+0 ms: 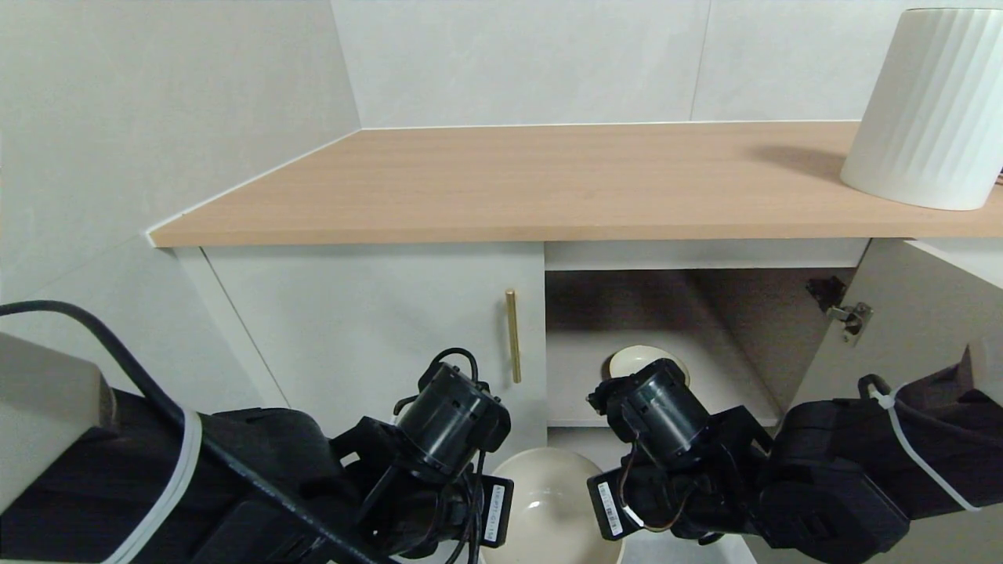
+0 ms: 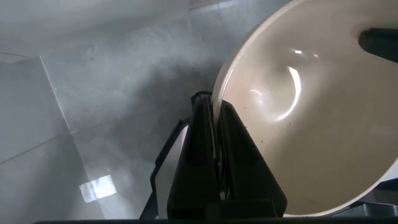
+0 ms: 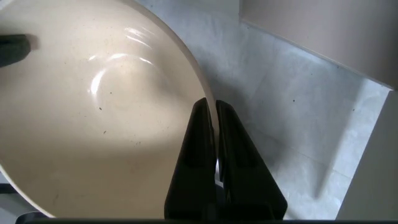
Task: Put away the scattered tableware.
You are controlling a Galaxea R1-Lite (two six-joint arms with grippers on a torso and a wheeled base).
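A large cream bowl (image 1: 548,501) hangs low in front of the open cabinet, held between both arms. My left gripper (image 1: 495,513) is shut on its left rim; in the left wrist view the fingers (image 2: 214,109) pinch the bowl's (image 2: 311,118) edge. On the opposite rim my right gripper (image 1: 607,507) is shut too, its fingers (image 3: 213,107) clamping the bowl (image 3: 93,124) in the right wrist view. Another cream dish (image 1: 636,360) sits inside the cabinet on its floor, partly hidden behind my right wrist.
The cabinet's right door (image 1: 901,337) stands open, with its hinge (image 1: 850,317) showing. The left door is closed and has a brass handle (image 1: 512,335). A white ribbed container (image 1: 928,110) stands on the wooden countertop (image 1: 509,180). Grey tiled floor (image 2: 93,124) lies below.
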